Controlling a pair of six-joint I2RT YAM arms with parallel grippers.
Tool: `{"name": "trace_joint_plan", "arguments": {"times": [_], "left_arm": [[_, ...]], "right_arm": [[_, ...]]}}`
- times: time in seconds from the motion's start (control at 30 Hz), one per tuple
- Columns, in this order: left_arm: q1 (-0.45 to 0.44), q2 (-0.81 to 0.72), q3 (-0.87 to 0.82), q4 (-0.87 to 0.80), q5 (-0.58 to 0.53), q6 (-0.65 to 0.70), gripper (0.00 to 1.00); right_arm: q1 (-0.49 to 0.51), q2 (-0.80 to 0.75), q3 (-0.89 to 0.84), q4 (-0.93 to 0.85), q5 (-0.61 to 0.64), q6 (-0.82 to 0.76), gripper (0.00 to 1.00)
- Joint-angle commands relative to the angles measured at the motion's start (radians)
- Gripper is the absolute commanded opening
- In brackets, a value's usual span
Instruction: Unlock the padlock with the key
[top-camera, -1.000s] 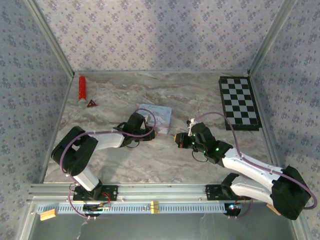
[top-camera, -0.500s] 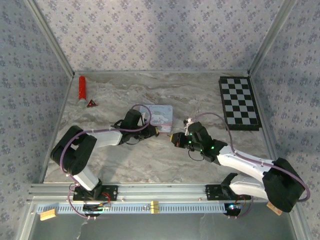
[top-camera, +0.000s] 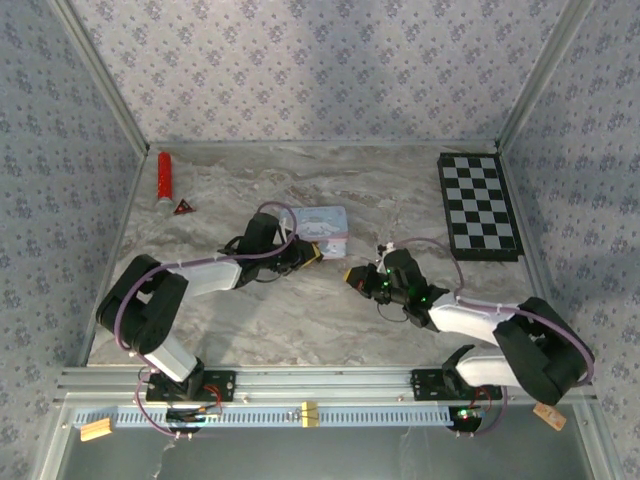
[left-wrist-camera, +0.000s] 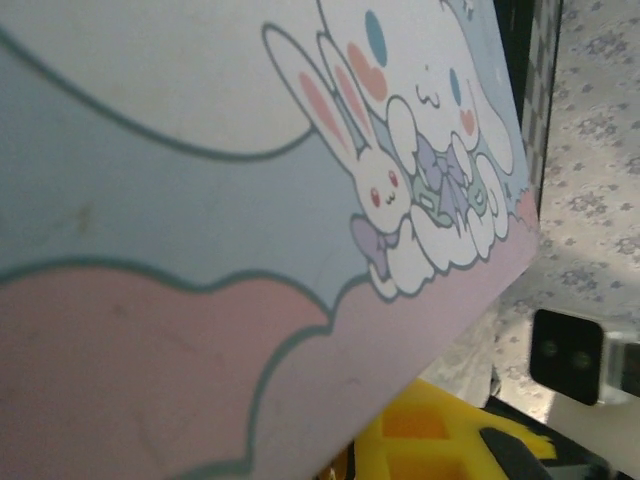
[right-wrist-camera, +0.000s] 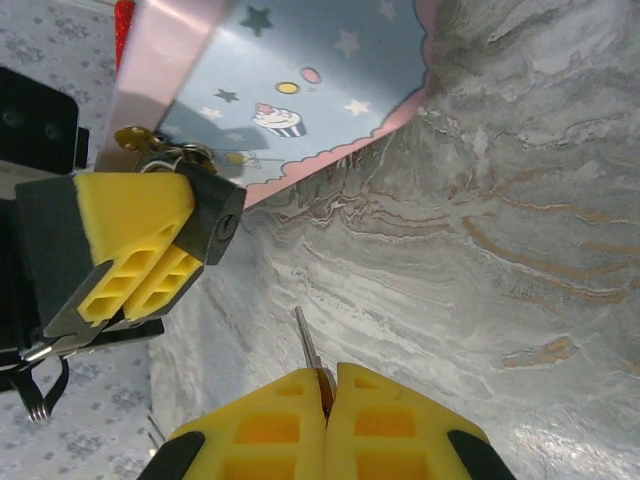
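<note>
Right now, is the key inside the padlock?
No: the key juts from the right gripper, with bare table between it and the padlock.

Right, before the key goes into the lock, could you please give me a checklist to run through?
1. Key clamped in the right gripper, blade sticking out past the jaws: ok.
2. Padlock held in the left gripper: ok.
3. Padlock's end with the small round hole turned toward the key: ok, as far as the right wrist view shows.
4. Blade tip lined up with that hole: not ok; the tip sits apart from the padlock and off to one side.
5. Path between tip and padlock free: ok, just bare table.
6. Padlock clear of the pastel tin behind it: cannot tell.
</note>
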Motion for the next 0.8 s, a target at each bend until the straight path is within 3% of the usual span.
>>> {"name": "trace_joint_plan", "arguments": {"times": [0.0, 0.77], "left_arm": [[0.008, -0.06, -0.013, 0.108, 0.043, -0.066, 0.03], [0.037, -0.129, -0.086, 0.226, 0.076, -0.215, 0.0]], "right_arm": [[-0.009, 0.031, -0.021, 0.154, -0.049, 0.071, 0.0], [-0.009, 0.035, 0.003, 0.246, -0.091, 0.04, 0.0]]}}
